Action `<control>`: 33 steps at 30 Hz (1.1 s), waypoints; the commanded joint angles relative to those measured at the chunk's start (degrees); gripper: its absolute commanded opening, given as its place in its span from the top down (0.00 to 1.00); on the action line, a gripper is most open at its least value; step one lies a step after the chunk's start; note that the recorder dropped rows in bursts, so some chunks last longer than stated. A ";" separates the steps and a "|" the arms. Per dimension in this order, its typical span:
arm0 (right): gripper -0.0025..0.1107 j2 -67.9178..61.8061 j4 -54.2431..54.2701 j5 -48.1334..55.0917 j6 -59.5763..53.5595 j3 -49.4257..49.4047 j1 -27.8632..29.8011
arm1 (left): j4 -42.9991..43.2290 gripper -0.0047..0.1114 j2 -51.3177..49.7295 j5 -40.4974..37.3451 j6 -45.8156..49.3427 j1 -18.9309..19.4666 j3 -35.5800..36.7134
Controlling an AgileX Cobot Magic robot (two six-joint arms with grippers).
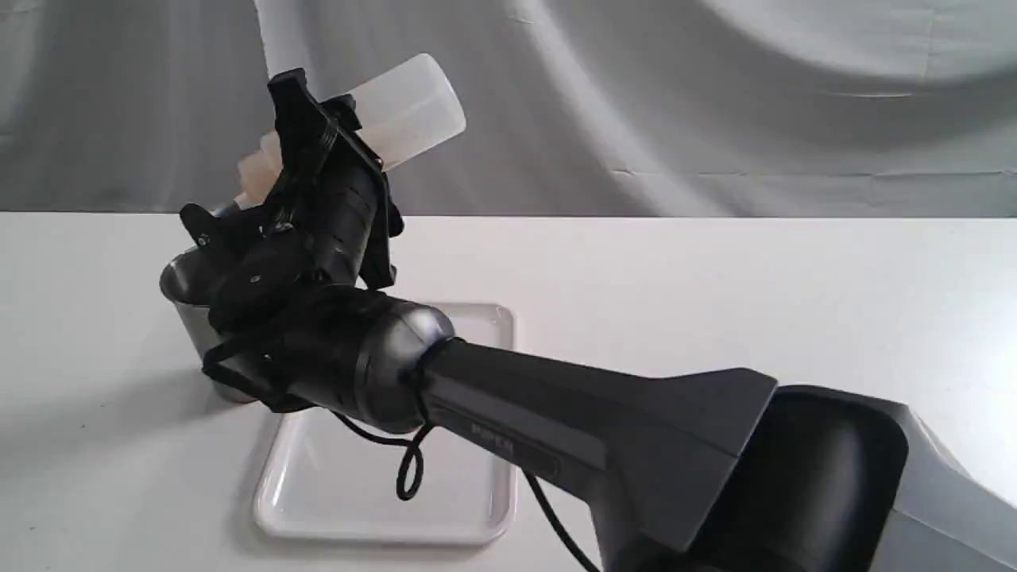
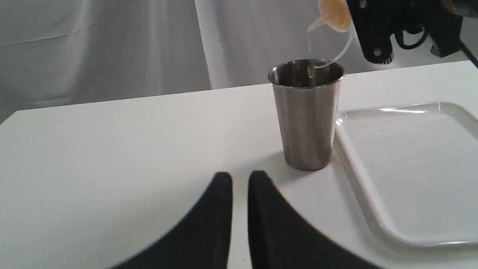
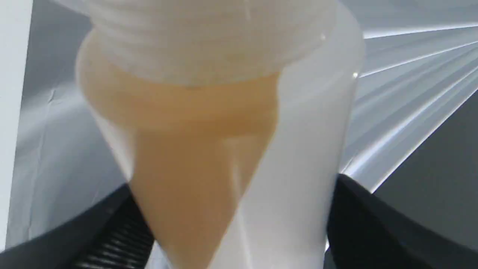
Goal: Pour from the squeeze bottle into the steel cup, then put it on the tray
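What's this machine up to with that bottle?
The right gripper holds the squeeze bottle tipped nozzle-down over the steel cup, with orange liquid pooled at the spout. A thin trickle seems to fall in. The tray beside the cup is bare. The left gripper sits nearby, holding nothing.

White table (image 1: 715, 318): steel cup (image 2: 306, 119) upright, just beside white tray (image 2: 410, 168).

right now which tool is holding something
The right tool: it grips the bottle, tilted over the cup. The left tool holds nothing.
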State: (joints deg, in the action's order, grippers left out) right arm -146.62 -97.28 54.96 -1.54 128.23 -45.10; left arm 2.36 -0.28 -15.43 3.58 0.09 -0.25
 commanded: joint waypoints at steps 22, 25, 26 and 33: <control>0.68 1.65 -2.67 6.09 37.56 0.54 -0.23 | 0.14 0.89 0.28 0.41 -0.10 -0.06 0.25; 0.68 1.65 -2.67 6.33 40.12 0.54 -0.23 | 0.14 0.89 0.28 0.41 -0.10 -0.06 0.25; 0.68 1.65 -2.67 6.33 41.03 0.54 -0.23 | 0.14 0.89 0.28 0.41 -0.10 -0.06 0.25; 0.68 1.65 -2.67 6.84 41.42 0.54 -0.70 | 0.14 0.89 0.28 0.41 -0.10 -0.06 0.25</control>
State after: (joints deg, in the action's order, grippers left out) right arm -146.62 -97.28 60.32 39.42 128.23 -45.56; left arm 2.36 -0.28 -15.43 3.58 0.09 -0.25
